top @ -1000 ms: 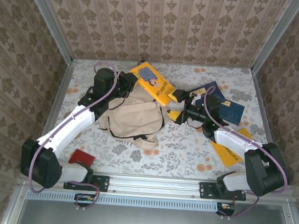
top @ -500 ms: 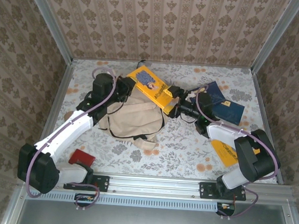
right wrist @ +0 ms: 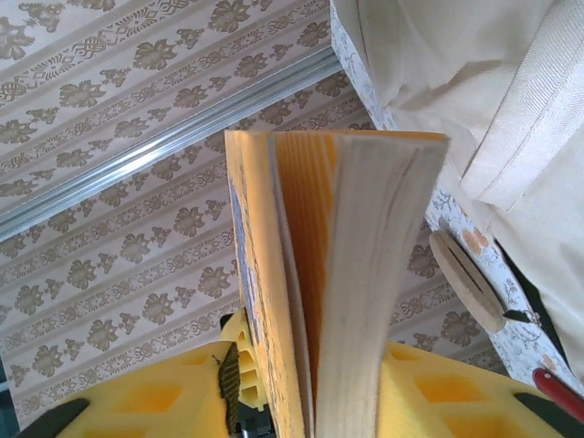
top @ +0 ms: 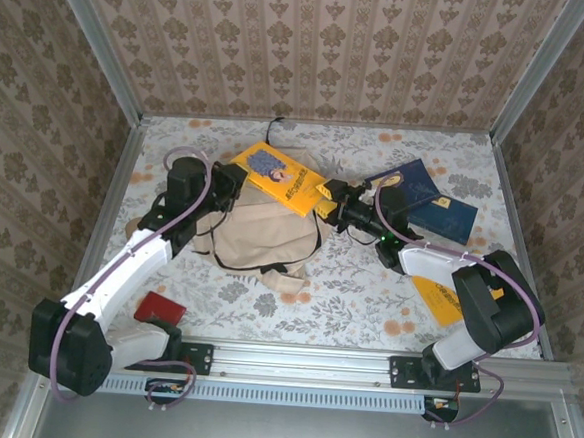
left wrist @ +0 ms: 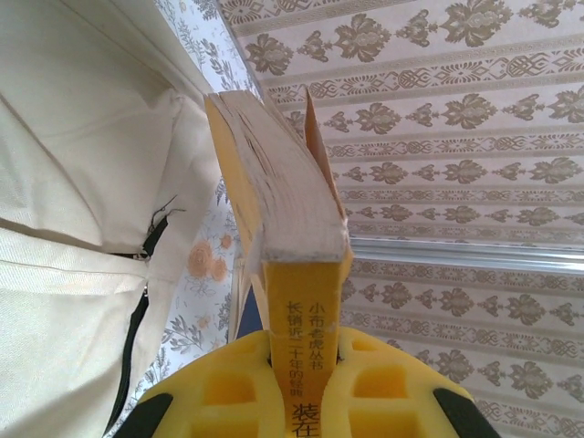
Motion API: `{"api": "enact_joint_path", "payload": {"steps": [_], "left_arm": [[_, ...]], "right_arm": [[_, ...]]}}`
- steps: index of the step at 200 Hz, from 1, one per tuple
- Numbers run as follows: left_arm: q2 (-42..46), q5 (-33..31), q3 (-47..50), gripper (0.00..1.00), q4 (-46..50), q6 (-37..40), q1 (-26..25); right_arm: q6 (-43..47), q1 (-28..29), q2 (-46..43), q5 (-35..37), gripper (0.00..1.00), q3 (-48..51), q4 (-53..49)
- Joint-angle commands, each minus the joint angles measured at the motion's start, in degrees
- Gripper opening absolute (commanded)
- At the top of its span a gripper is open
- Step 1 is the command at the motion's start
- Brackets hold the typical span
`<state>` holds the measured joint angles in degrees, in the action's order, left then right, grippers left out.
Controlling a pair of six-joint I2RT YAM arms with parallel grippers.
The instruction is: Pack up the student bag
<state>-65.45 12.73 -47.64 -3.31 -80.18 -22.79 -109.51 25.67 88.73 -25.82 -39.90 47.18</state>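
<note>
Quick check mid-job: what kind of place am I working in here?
Probably a staged robot test booth: wallpapered panels in metal framing, a floral-covered table, arms bolted to a rail.

Overhead camera above table (top: 353, 283); both wrist cameras close on one yellow book (top: 280, 176).

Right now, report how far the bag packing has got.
Done: nothing visibly inside the student bag. In hand: the left gripper clamps one end of the yellow book, the right gripper still part open around the other, held at the bag's far edge. Left: that book, probably also the blue book, yellow booklet and red object lying on the table.
</note>
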Motion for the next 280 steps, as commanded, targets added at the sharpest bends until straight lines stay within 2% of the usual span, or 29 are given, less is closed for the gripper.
{"api": "enact_joint_path", "payload": {"steps": [1,24,66,142,162,191,201,219,235,254,280], "left_arm": [[-0.1,4.2,0.2,0.00,-4.2,-1.1,0.1],[-0.7,5.2,1.1,0.00,-5.4,-1.3,0.1],[-1.6,6.7,2.3,0.00,-6.7,-1.7,0.5],[-3.9,11.7,4.7,0.00,-11.2,-2.6,1.1],[-3.6,11.6,5.7,0.00,-11.7,-3.0,1.4],[-3.5,12.3,6.2,0.00,-11.3,-2.4,2.2],[-3.4,12.8,6.0,0.10,-9.4,-1.3,2.5],[-3.2,13.5,4.6,0.42,-2.9,3.7,3.4],[-3.5,13.7,2.2,0.63,5.9,11.6,4.0],[-4.7,13.5,-0.7,0.71,15.9,21.0,4.3],[-7.1,12.9,-4.6,0.73,25.7,33.5,4.0]], "right_arm": [[0.3,0.0,1.0,1.5,0.42,-2.1,0.7],[0.5,0.1,2.2,0.5,0.44,-3.7,0.2],[2.2,0.1,2.9,-0.3,0.41,-5.4,-0.4],[6.2,0.7,4.3,-1.6,0.43,-8.2,-2.7],[7.2,0.8,4.5,-1.8,0.38,-8.4,-3.0],[10.4,0.7,4.2,-1.8,0.22,-9.1,-6.3],[12.7,0.7,3.7,-1.6,0.16,-9.4,-9.1],[18.5,0.3,1.7,-0.1,0.12,-9.8,-16.1],[24.8,-0.4,-1.3,2.3,0.12,-10.2,-24.4],[32.3,-1.5,-5.6,5.8,0.11,-11.0,-34.2],[40.9,-3.3,-11.8,10.5,0.11,-12.1,-44.7]]}}
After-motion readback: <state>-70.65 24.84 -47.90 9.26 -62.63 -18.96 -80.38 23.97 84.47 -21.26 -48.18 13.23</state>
